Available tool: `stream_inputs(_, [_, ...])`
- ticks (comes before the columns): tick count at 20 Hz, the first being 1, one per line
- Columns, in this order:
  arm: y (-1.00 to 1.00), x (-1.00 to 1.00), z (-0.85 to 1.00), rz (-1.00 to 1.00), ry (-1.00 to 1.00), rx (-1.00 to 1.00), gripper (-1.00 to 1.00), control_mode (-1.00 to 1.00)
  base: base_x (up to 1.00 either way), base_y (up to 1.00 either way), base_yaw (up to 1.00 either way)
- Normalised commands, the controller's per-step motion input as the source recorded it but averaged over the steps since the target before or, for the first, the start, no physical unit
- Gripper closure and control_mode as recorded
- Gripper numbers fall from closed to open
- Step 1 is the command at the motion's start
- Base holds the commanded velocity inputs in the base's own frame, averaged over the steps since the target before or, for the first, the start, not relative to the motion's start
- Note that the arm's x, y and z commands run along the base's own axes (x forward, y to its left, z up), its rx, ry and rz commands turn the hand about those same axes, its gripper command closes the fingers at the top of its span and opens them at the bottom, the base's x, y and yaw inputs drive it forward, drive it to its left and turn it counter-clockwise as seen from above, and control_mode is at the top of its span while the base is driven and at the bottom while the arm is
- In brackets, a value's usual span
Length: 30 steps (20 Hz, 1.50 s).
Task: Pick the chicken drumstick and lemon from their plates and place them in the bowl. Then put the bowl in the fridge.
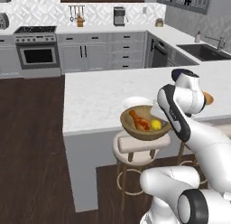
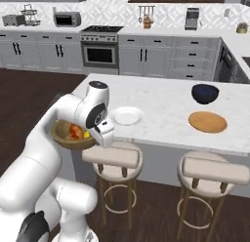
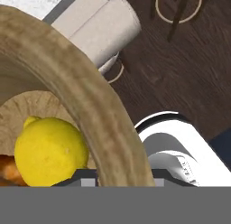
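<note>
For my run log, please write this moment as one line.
phase: carrying | gripper: shut on bowl rim | bowl: off counter, above stool | inside: chicken drumstick, lemon | plates: bare

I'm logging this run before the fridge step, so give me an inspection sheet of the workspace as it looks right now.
Surface: white marble island counter, with cushioned stools below its near edge.
Job's things: wooden bowl held off the counter, above a stool; chicken drumstick and lemon lie inside it. White plate and wooden plate both bare on the counter. Fridge: nothing seen.
Clutter: dark blue-black bowl behind the wooden plate.
Grippers: gripper at the bowl's rim, seemingly clamped on it; fingertips hidden.
Cables: nothing seen.
Surroundings: oven range, grey cabinets, sink, dark wood floor.
</note>
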Motion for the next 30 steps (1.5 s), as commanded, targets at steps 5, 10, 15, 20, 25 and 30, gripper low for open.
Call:
stream_inputs(5, [0.0,0.0,0.0,0.0,0.0,0.0,1.0,1.0,0.0,1.0,0.0])
stream_inputs(10, [0.0,0.0,0.0,0.0,0.0,0.0,1.0,1.0,0.06,1.0,0.0])
stream_inputs(15, [0.0,0.0,0.0,0.0,0.0,0.0,1.0,1.0,0.28,1.0,0.0])
stream_inputs(20, [0.0,0.0,0.0,0.0,0.0,0.0,1.0,1.0,0.65,1.0,0.0])
stream_inputs(25, [0.0,0.0,0.0,0.0,0.0,0.0,1.0,1.0,1.0,1.0,0.0])
stream_inputs(30, [0.0,0.0,0.0,0.0,0.0,0.0,1.0,1.0,1.0,1.0,0.0])
